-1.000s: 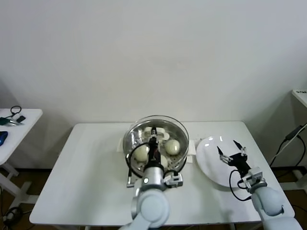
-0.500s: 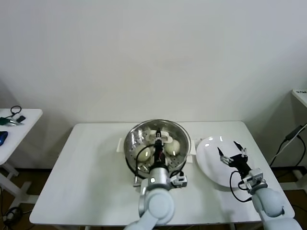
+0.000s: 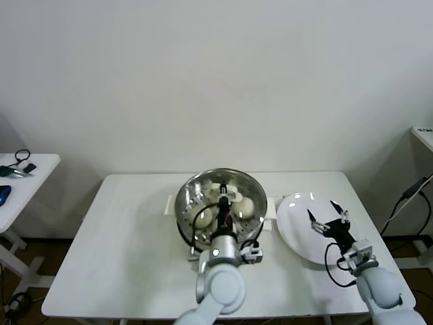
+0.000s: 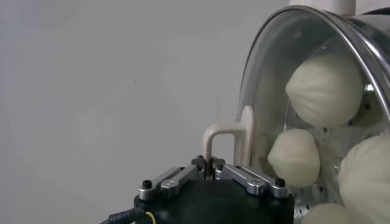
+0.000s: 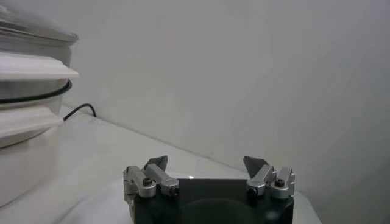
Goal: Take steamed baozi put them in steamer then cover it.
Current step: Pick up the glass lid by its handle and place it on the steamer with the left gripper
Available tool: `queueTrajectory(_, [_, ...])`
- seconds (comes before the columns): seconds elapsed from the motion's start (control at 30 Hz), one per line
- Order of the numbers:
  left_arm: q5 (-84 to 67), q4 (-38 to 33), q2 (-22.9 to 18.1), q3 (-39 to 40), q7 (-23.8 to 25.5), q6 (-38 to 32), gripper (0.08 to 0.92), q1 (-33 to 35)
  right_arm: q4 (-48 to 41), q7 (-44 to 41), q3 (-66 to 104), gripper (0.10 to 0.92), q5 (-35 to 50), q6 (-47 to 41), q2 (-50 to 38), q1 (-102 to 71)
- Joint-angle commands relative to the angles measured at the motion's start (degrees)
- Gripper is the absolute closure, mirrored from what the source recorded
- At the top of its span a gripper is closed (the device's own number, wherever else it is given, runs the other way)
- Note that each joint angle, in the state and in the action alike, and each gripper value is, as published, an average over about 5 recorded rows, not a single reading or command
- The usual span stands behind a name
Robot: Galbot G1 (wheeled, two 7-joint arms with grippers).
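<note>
Left jaws (image 4: 210,172) clenched on white handle of domed glass cover (image 4: 268,73); right jaws (image 5: 208,172) released

On the white table (image 3: 122,230) in front of you, the steamer (image 3: 184,211) stands near the middle with the cover (image 3: 203,191) lying over it, and you can make out steamed baozi (image 3: 245,206) through the glass. Your left gripper (image 3: 224,198) is above the cover's centre, closed on its white handle. To the right, just beside the steamer, lies a flat white plate (image 3: 292,220); your right gripper (image 3: 327,215) hangs over it with its fingers spread wide, holding nothing.
</note>
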Motion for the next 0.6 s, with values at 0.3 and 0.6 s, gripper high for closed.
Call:
queueTrajectory(0.3, [0.35,-0.35,0.48,-0.36,0.31,-0.18,0.862,1.0,-0.26,-0.37,0.0,0.203,-0.36,0.19,0.33,-0.03])
queueTrajectory(0.6, [-0.21,0.17,0.68,-0.31,-0.43,-0.17,0.862,0.67,-0.32,-0.51,0.09,0.203,-0.57,0.36,0.56,-0.14])
